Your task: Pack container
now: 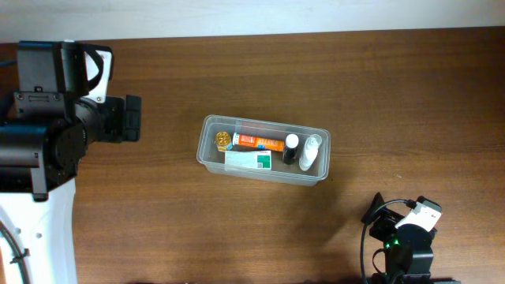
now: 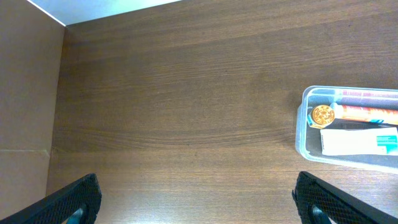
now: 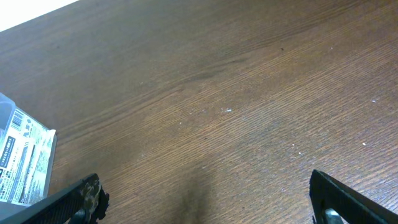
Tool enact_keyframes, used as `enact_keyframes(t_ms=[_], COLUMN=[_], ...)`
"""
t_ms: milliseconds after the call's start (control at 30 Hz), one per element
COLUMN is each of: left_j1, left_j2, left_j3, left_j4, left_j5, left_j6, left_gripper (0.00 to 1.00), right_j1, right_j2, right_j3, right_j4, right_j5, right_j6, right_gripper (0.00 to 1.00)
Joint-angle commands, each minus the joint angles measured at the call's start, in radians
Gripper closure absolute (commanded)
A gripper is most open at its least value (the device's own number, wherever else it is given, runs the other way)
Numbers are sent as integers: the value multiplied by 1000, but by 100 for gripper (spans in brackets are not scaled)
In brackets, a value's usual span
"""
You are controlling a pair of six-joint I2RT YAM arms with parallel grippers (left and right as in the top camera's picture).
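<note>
I see the container (image 1: 207, 158), a shallow clear see-through plastic rectangular tub with rounded corners and a rim, sitting on the dark brown wooden table (image 1: 379, 71); inside it, at the end nearest the left arm, lies a small round gold-coloured cap (image 1: 222, 140); an orange and white tube (image 1: 260, 143) lies lengthwise along the container's far wall; a white-and-green carton (image 1: 248, 161) lies along its near wall, just beside the tube; a small white-capped black bottle (image 1: 292, 147) and a pale translucent bottle (image 1: 311, 153) lie side by side at the container's other end; the black left arm (image 1: 63, 126) sits well apart from the container, off its cap end, and the black right arm (image 1: 402, 241) sits apart from its bottle end, nearer the table's front edge; in the left wrist view the left gripper (image 2: 196, 202) has its fingers spread wide with nothing between them, the container (image 2: 300, 127) off to one side and not touched; in the right wrist view the right gripper (image 3: 214, 202) is likewise spread wide over bare wood, holding nothing, with only one end of the container (image 3: 18, 149) showing at the frame's edge.
</note>
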State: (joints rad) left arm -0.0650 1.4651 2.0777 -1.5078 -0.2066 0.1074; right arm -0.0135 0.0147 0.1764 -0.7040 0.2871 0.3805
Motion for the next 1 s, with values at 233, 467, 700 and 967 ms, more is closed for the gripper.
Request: enact_keyframes(t_ms=[233, 467, 700, 967], left_j1=[-39, -39, -5, 2], left_j2=[-106, -319, -585, -829], left_j3=[-23, -171, -455, -802], left_j4=[0, 0, 220, 554], left_j5=[5, 4, -189, -220], left_j6=[-13, -13, -5, -2], left_gripper=[0, 0, 0, 0], right_j1=[-7, -7, -7, -7], right_j2=[-11, -11, -11, -11], right_j3=[-8, -8, -8, -8], right_j4=[1, 1, 1, 1], right_j5=[-3, -3, -3, -3], right_j6=[-6, -6, -6, -6], right_gripper=[2, 2, 2, 2])
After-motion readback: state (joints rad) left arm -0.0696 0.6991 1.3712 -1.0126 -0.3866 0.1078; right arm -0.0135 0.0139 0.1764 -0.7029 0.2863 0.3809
